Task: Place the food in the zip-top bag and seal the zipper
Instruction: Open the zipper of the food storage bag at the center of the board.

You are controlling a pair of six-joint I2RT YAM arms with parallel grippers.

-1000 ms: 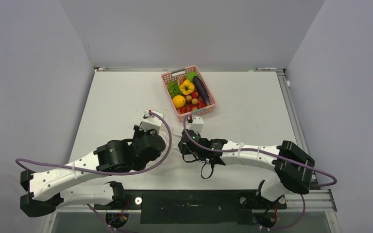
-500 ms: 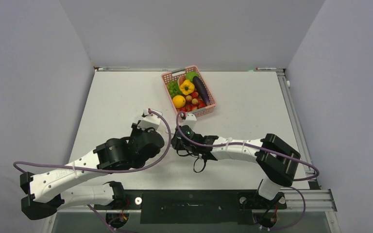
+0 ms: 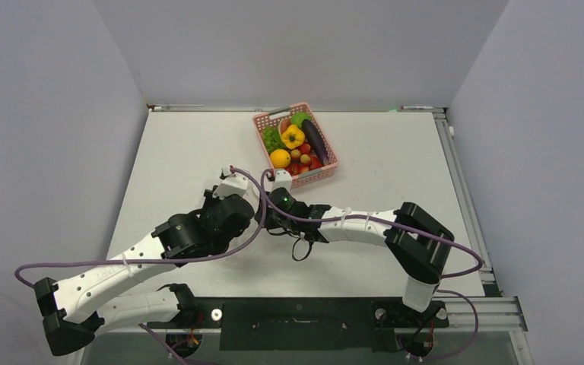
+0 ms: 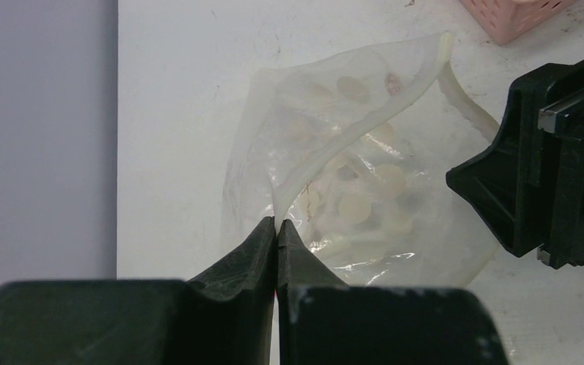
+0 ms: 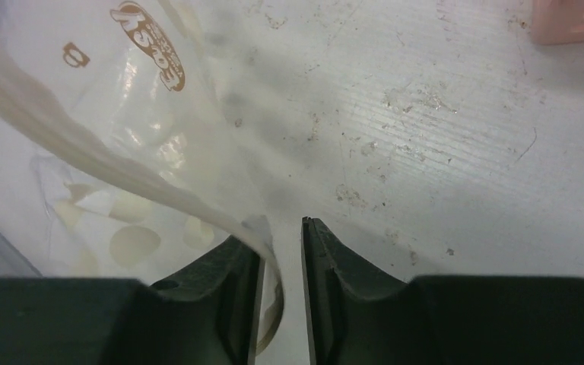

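The food lies in a pink basket (image 3: 327, 171) at the back of the table: yellow bell pepper (image 3: 293, 137), orange fruit (image 3: 279, 158), dark eggplant (image 3: 314, 139), green leaves (image 3: 272, 138) and red tomatoes (image 3: 306, 160). The clear zip-top bag (image 4: 350, 182) lies crumpled on the table in front of the basket, empty of food. My left gripper (image 4: 277, 224) is shut on one end of the whitish zipper (image 4: 365, 133). My right gripper (image 5: 283, 228) stands slightly open; the zipper (image 5: 84, 144) hangs loose against its left finger (image 5: 236, 258), not pinched.
The basket's corner shows at the top right of both wrist views (image 4: 517, 11) (image 5: 574, 19). The right gripper's black body (image 4: 555, 182) sits close to the right of the bag. Grey walls close in the table on three sides.
The right arm has swung left towards the left gripper and its jaws have parted, letting go of the zipper edge. The left gripper has crept left, still shut.
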